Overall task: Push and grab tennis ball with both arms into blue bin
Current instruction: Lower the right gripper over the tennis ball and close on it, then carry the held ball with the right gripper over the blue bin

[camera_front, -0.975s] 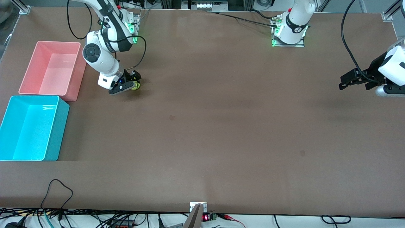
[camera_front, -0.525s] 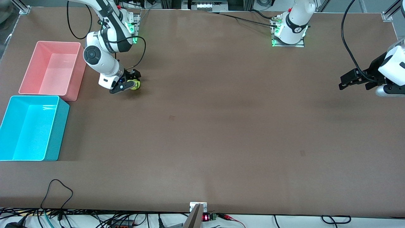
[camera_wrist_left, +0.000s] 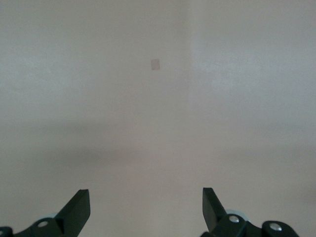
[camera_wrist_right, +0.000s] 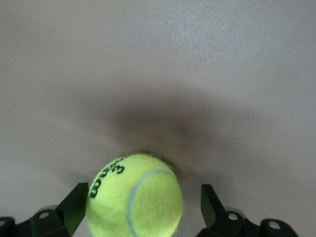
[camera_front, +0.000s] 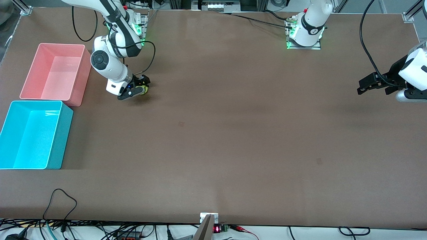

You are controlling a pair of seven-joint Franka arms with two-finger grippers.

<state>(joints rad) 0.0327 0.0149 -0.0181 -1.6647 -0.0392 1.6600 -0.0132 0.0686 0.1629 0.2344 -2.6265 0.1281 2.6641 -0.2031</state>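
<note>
One brown table (camera_front: 233, 133) carries everything here. Two white arms stand at its edge farthest from the front camera: the right arm (camera_front: 111, 63) comes from the base near the bins, and the left arm (camera_front: 312, 23) from the base nearer the table's other end.

There are two bins, both at the right arm's end of the table. The blue bin (camera_front: 63, 133) is open-topped and nothing shows inside it. The pink bin (camera_front: 80, 76) sits just beside the blue bin, farther from the front camera than it, and looks equally bare inside.

There are two grippers. The right gripper (camera_front: 136, 89) is down at the table, farther from the front camera than the blue bin and toward the table's middle from the pink bin. Its jaws are spread wide, with a clear gap between one finger and the ball in the right wrist view. The left gripper (camera_front: 370, 85) waits over the left arm's end of the table, well apart from the blue bin, its jaws also wide with nothing between them.

There is one tennis ball (camera_front: 143, 90). It lies on the table between the right gripper's fingers, close against one finger (camera_wrist_right: 74, 205), its dark logo showing in the right wrist view (camera_wrist_right: 134, 195), well apart from the blue bin.
</note>
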